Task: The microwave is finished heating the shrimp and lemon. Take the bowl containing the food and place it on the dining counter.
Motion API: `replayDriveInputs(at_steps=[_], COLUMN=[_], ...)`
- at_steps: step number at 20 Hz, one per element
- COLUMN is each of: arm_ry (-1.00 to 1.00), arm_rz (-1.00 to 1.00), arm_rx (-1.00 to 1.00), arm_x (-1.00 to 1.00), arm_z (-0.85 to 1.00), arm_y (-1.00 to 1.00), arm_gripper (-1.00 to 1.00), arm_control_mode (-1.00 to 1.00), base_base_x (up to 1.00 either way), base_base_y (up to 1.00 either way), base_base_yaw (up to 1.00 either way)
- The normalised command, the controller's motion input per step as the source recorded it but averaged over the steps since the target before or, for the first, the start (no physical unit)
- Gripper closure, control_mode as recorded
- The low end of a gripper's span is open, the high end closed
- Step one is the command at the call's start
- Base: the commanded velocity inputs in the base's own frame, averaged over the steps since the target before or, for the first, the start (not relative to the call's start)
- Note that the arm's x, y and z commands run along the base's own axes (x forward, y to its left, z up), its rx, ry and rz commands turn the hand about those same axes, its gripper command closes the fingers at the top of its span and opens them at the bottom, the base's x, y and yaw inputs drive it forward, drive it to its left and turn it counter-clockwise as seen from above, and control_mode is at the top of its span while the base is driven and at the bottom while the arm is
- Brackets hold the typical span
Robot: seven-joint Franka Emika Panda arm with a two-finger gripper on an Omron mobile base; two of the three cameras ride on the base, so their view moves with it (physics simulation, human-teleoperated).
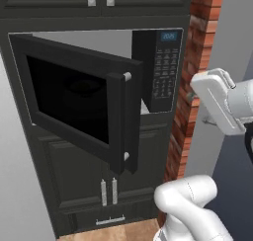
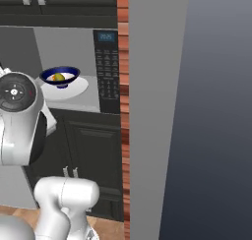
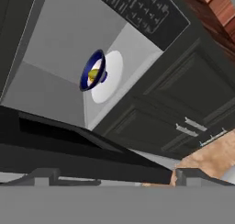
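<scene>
Black built-in microwave (image 1: pixel 148 72) with dark glass door (image 1: pixel 74 99) swung open. Small dark-blue bowl (image 2: pixel 59 76), white inside, sits on flat white turntable plate (image 2: pixel 74 90) in the grey cavity, yellow-green lemon (image 2: pixel 58 77) inside it. Gripper (image 3: pixel 112 176) fingers spread wide, empty, outside the microwave, well apart from the bowl.

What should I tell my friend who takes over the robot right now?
Hand: open, holding nothing, outside the microwave.
The big black built-in microwave has its dark glass door swung open.
The small dark blue bowl with a white inside sits on the flat white turntable plate inside, with the yellow-green lemon in it.
Done: door open.
Left: reach in, grasp the bowl, carry it to the dining counter.
</scene>
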Motion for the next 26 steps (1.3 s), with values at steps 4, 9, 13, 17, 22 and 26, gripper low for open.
replayDriveInputs(at_steps=[4,9,13,17,22,26], arm_ry=[0.00,0.00,0.01,0.02,0.03,0.02], arm_rz=[0.03,0.06,0.19,0.27,0.17,0.13], arm_rx=[0.00,0.06,0.17,0.18,0.09,0.05], arm_x=[0.42,0.70,0.85,0.61,0.40,0.25], arm_z=[-0.54,-0.39,-0.23,-0.15,-0.01,0.00], arm_y=[0.01,0.01,0.00,0.11,0.56,0.62], arm_gripper=[-1.00,-1.00,-1.00,-1.00,-1.00,-1.00], arm_control_mode=[-1.00,-1.00,-1.00,-1.00,-1.00,-1.00], base_base_x=[0.00,0.00,0.00,0.00,0.00,0.00], base_base_y=[0.00,0.00,0.00,0.00,0.00,0.00], base_base_yaw=[0.00,0.00,0.00,0.00,0.00,0.00])
